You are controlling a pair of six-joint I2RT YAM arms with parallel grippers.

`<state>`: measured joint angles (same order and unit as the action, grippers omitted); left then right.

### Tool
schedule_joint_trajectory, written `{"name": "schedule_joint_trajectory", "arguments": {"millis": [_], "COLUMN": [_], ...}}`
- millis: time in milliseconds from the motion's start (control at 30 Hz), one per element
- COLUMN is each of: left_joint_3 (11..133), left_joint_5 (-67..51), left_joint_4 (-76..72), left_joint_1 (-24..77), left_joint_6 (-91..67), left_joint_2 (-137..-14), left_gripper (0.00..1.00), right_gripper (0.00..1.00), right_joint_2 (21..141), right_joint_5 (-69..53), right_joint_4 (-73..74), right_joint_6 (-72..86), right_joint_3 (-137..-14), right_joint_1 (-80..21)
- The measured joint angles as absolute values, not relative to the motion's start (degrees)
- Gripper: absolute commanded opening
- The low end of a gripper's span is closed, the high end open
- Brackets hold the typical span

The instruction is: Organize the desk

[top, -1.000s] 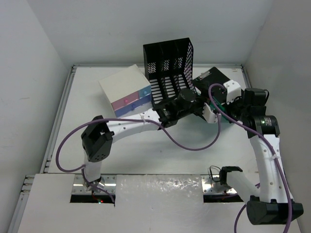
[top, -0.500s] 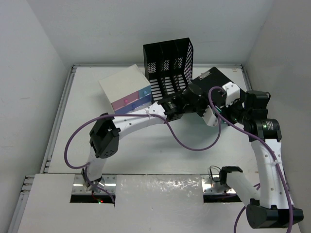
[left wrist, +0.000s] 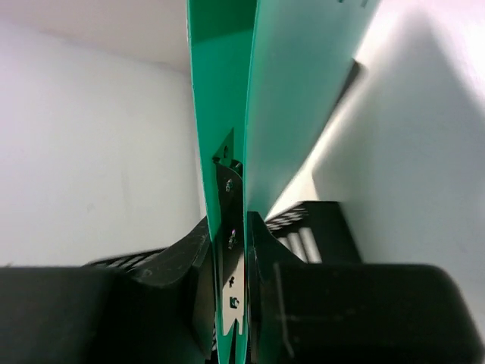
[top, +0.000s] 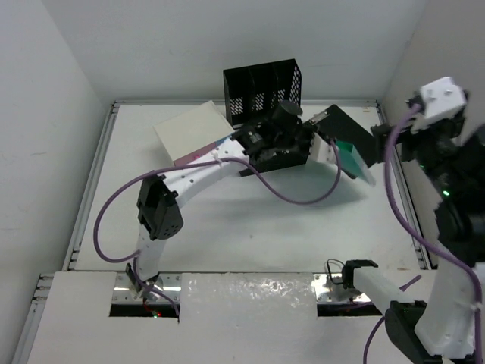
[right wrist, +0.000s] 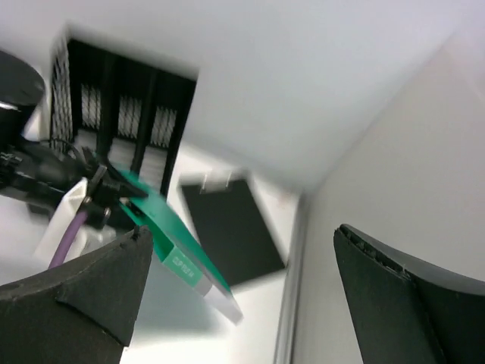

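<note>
The desk is the white tabletop under both arms. My left gripper reaches across its back middle and is shut on a thin green folder, which sticks out to the right above the surface. From the left wrist, the folder stands edge-on, pinched between my two black fingers. My right gripper hangs open, high at the right, apart from the folder and holding nothing.
A black mesh file rack stands at the back centre, just behind my left gripper. A cream-topped drawer box sits to its left. A black clipboard lies flat at the back right, near the desk rim and side wall.
My left gripper closed on the green folder and held it roughly in place. My right gripper opened, let go of it and swung up and away to the right.
</note>
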<state>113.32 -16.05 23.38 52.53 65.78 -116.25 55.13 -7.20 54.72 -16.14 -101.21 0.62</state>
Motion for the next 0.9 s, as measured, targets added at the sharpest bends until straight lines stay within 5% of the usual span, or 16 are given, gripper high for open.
{"name": "schedule_joint_trajectory", "arguments": {"millis": [200, 700, 767, 800, 900], "left_joint_3": [121.4, 118.2, 117.7, 117.3, 116.3], "left_joint_5": [-26.4, -35.8, -36.2, -36.3, -35.7], "left_joint_4": [27.1, 41.6, 43.2, 43.7, 45.3], "left_joint_1": [45.2, 41.7, 41.7, 41.7, 41.7], "left_joint_6": [54.8, 45.8, 46.0, 46.0, 46.0], "left_joint_2": [-112.9, -89.6, -89.2, -89.1, -89.4], "left_gripper": [0.0, 0.0, 0.0, 0.0, 0.0], "right_gripper": [0.99, 0.96, 0.84, 0.63, 0.25], "right_joint_2": [55.0, 59.6, 58.3, 58.0, 57.3], "right_joint_5": [-20.3, -36.7, -37.4, -37.9, -41.1], "right_joint_4": [56.2, 54.9, 52.5, 51.7, 47.8], "right_joint_6": [-19.6, -26.9, -27.1, -27.0, -25.3], "right_joint_3": [-114.1, -95.1, -92.2, -90.8, -86.4], "right_joint_1": [0.6, 0.6, 0.5, 0.6, 0.5]}}
